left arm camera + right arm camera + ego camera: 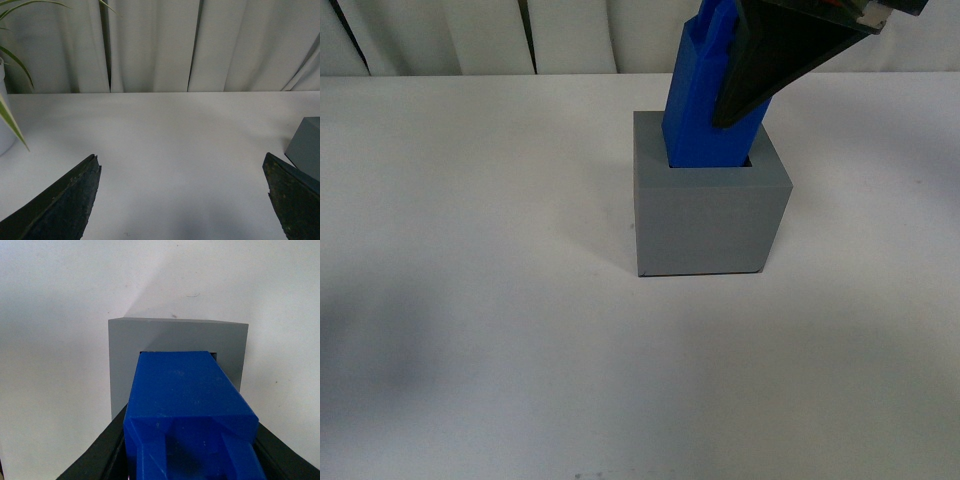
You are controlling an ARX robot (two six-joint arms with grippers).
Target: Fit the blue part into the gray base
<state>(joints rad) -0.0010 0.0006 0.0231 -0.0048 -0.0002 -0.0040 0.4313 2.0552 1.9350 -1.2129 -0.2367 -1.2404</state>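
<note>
The wide white tabletop [470, 300] fills most of the front view, and behind it hang pale curtains in vertical folds [150, 45]. Near the middle of the tabletop stands the matte gray cube-shaped base [710, 225], flat on its bottom face, with the square recess in its top face turned upward. The bright blue plastic part [698, 110], narrower than the base, has its lower end inside this recess, while most of its body rises above the gray top face. A thin dark gap shows between the blue side and the recess edge on the right. The right tool [187, 440] pinches the upper end of the blue part, one dark finger [770, 60] on each side. The left tool [181, 159] is spread wide and holds nothing, over bare tabletop, well apart from the base. Some thin green plant leaves [15, 57] appear only in the left wrist view.
</note>
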